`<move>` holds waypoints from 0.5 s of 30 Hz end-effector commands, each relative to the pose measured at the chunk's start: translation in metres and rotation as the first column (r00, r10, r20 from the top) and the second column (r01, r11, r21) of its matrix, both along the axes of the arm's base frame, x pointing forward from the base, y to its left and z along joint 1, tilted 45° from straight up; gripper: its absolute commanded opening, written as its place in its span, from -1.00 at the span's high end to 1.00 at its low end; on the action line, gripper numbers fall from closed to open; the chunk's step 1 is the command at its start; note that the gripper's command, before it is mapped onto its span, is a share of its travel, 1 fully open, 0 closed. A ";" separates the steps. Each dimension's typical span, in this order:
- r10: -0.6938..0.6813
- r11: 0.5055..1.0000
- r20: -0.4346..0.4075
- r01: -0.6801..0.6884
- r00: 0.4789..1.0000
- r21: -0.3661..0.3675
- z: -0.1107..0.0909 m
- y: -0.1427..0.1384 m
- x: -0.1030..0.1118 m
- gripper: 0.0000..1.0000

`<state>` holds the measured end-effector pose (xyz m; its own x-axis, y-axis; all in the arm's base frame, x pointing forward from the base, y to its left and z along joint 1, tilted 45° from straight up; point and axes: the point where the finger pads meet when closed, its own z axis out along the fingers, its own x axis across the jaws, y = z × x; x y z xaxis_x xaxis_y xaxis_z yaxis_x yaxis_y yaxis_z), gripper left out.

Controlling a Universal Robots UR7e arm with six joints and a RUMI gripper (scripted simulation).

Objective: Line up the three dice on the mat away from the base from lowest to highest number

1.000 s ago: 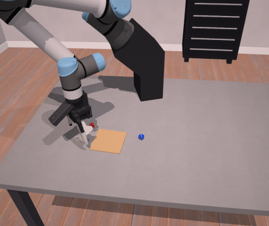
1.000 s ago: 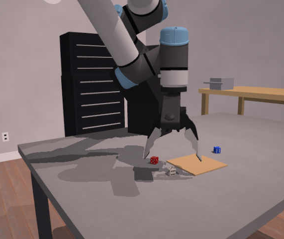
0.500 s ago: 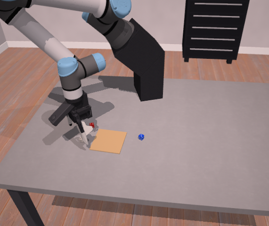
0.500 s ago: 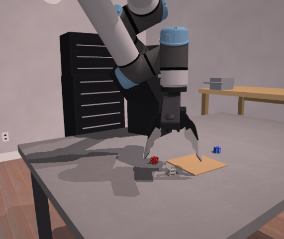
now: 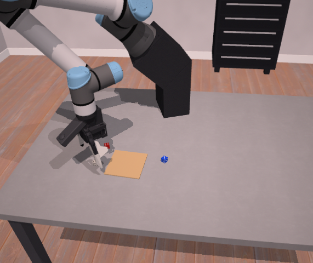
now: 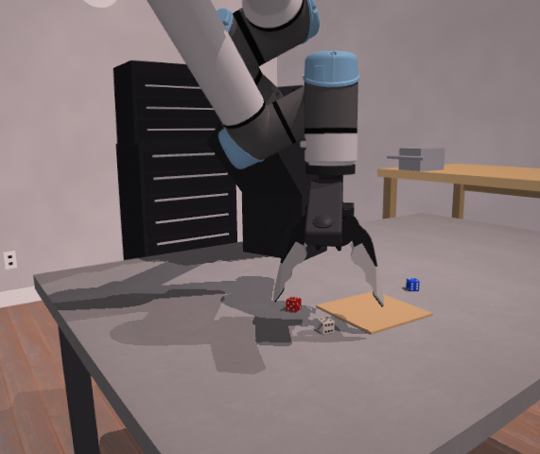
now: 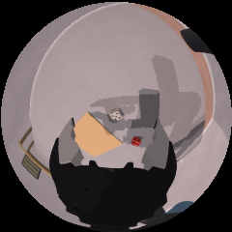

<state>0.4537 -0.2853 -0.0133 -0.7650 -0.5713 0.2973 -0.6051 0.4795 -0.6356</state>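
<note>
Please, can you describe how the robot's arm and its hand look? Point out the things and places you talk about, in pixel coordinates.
The jointed robot arm has smooth light-grey tubes, dark-grey joint housings, black rings and rounded light-blue caps (image 5: 78, 76) (image 6: 331, 68). The black two-jaw hand (image 5: 91, 155) (image 6: 328, 303) (image 7: 114, 119) has pale-grey tapered fingers. No cable is visible.

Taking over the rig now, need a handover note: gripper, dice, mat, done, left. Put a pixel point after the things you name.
Gripper (image 5: 91, 155) (image 6: 328, 303) (image 7: 114, 119): open, holding nothing, low over the table by the red and white dice.
Red die (image 5: 107, 145) (image 6: 293, 304) (image 7: 136, 141) and white die (image 5: 94, 163) (image 6: 326, 325) (image 7: 115, 115): on the table, off the mat (image 5: 126, 164) (image 6: 374, 312) (image 7: 97, 135), same side of it.
Blue die (image 5: 164, 159) (image 6: 411, 285): on the table, past the mat's opposite side; not seen in the wrist view.
Done: no die placed.
Left: all three onto the mat, in line away from the base, lowest nearest, tops unchanged, flat. Confirm top numbers first; I can't read them surely.
</note>
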 end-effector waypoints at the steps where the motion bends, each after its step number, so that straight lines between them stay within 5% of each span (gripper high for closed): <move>1: -0.001 1.000 0.001 0.001 1.000 -0.001 0.000 -0.001 0.000 -1.00; 15: -0.001 1.000 -0.003 0.001 1.000 0.002 -0.011 0.002 -0.025 -1.00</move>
<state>0.4464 -0.2855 -0.0159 -0.7658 -0.5705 0.2968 -0.6041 0.4799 -0.6363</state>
